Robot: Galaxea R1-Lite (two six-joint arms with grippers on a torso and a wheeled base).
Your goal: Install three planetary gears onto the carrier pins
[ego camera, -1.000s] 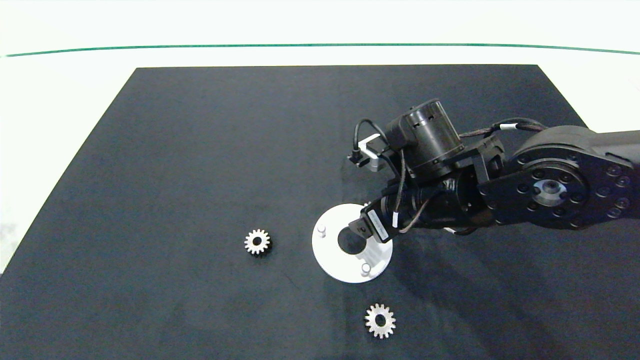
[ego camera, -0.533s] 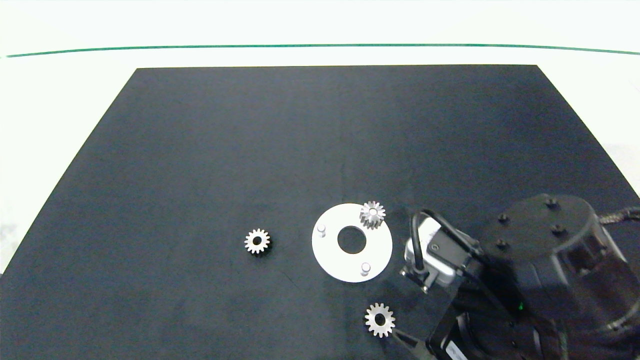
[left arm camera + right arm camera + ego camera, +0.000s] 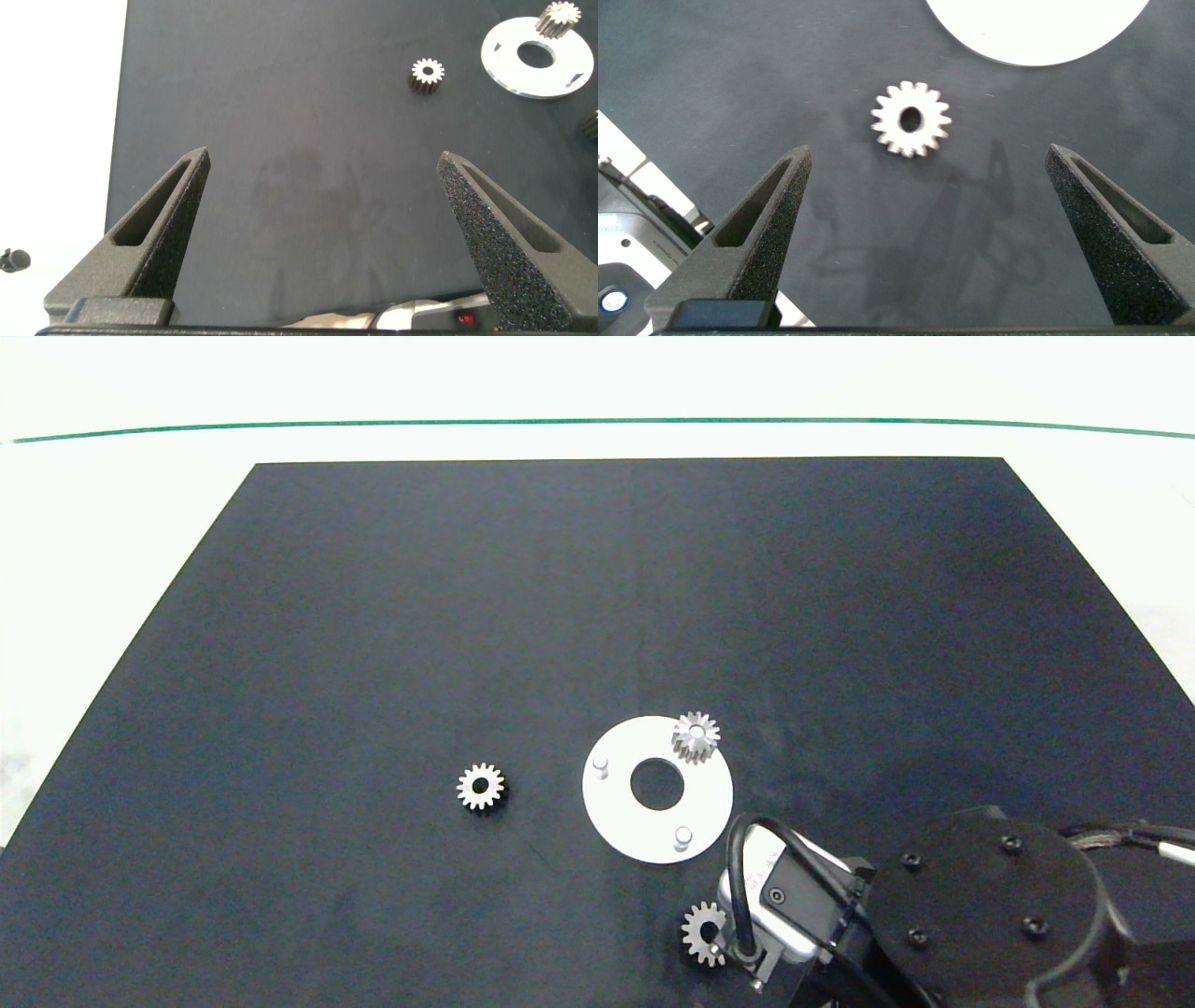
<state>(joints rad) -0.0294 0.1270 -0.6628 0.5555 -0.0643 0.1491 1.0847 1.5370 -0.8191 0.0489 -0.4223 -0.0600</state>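
The white carrier disc (image 3: 616,807) lies on the black mat. One planetary gear (image 3: 695,737) sits on its far-right pin, also visible in the left wrist view as gear (image 3: 562,13). The other two pins (image 3: 600,765) (image 3: 683,836) are bare. A second gear (image 3: 480,787) lies flat left of the disc. The third gear (image 3: 698,931) lies in front of the disc, half hidden by the right wrist. My right gripper (image 3: 926,163) hangs open just above that gear (image 3: 910,119), fingers apart on either side. My left gripper (image 3: 324,157) stands open over bare mat, far to the left.
The black mat (image 3: 373,616) covers most of the white table, whose bare surface shows beyond the mat's edges. The right arm's body (image 3: 980,915) fills the front right corner. The disc's edge (image 3: 1036,33) shows just beyond the front gear in the right wrist view.
The right arm left the disc, where a gear now sits on the far-right pin, and swung to the front right. It has since moved left over the front gear.
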